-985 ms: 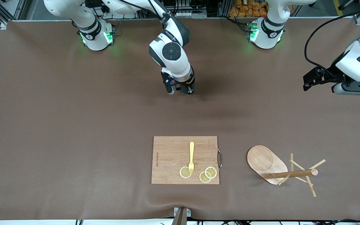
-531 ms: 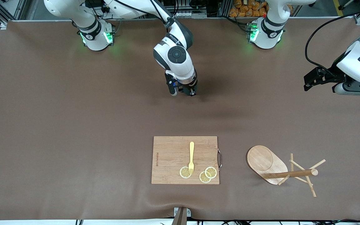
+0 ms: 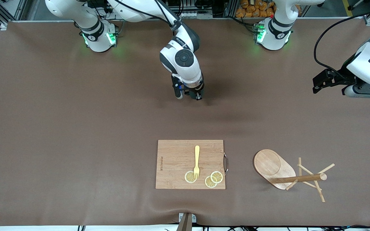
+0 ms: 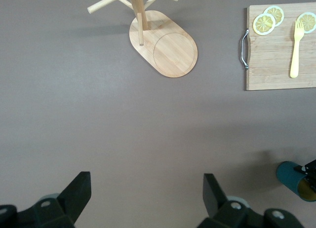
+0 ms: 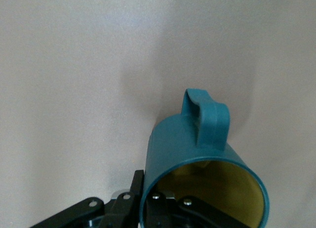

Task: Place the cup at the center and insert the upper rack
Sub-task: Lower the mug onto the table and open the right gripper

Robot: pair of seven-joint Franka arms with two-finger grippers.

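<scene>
While the right gripper [image 3: 194,95] hangs over the bare middle of the surface [image 3: 75,128], its fingers are clamped on the rim of the cup [image 5: 202,161]. In the right wrist view the cup is dark teal outside and yellowish inside, with its handle [image 5: 206,117] pointing away from the gripper. In the front view the cup is hidden under the right arm's wrist.

The left gripper [image 4: 148,201] waits above the left arm's end of the surface, fingers [image 4: 79,191] spread wide and holding nothing.

The upper rack [image 3: 289,173] stands upright on the surface, toward the left arm's end and nearer the front camera than both grippers. Its oval base [image 3: 273,166] lies flat, its pole [image 3: 300,178] stands upright, and its pegs [image 3: 316,184] splay outward.

A wooden cutting board [image 3: 175,160] lies flat beside the rack, apart from it, toward the right arm's end. On the board rest a yellow fork [image 3: 197,161] and three lemon slices [image 3: 210,179]; the fork's tines overlap one slice.
</scene>
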